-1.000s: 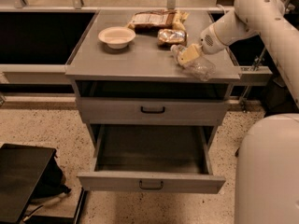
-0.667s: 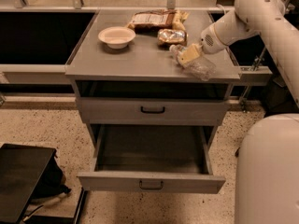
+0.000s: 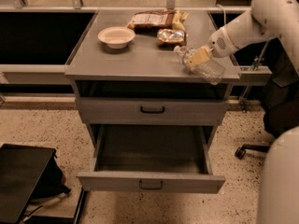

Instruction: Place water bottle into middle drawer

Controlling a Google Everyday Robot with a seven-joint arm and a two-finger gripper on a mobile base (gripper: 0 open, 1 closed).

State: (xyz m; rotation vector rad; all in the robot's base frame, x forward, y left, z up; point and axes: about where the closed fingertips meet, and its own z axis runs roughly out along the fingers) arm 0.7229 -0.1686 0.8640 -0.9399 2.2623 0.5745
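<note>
Camera view: the robot's white arm reaches in from the far right, its gripper point(image 3: 198, 58) at the right near corner of the grey cabinet top point(image 3: 140, 62). The tan fingers point(image 3: 200, 55) are closed across the middle of the water bottle point(image 3: 209, 69). The bottle lies tilted in that grasp, its white cap pointing far and left and its base hanging just past the cabinet's near edge, apparently just grasped and not yet lifted. Directly below and to the left, the middle drawer point(image 3: 112, 181) stands pulled well out toward the camera, bare inside, seemingly opened to receive the bottle. The upper drawer point(image 3: 117, 110) is shut. Farther back on the top sit a white bowl point(image 3: 116, 35) and two snack packets point(image 3: 154, 18), apart from the gripper.
</note>
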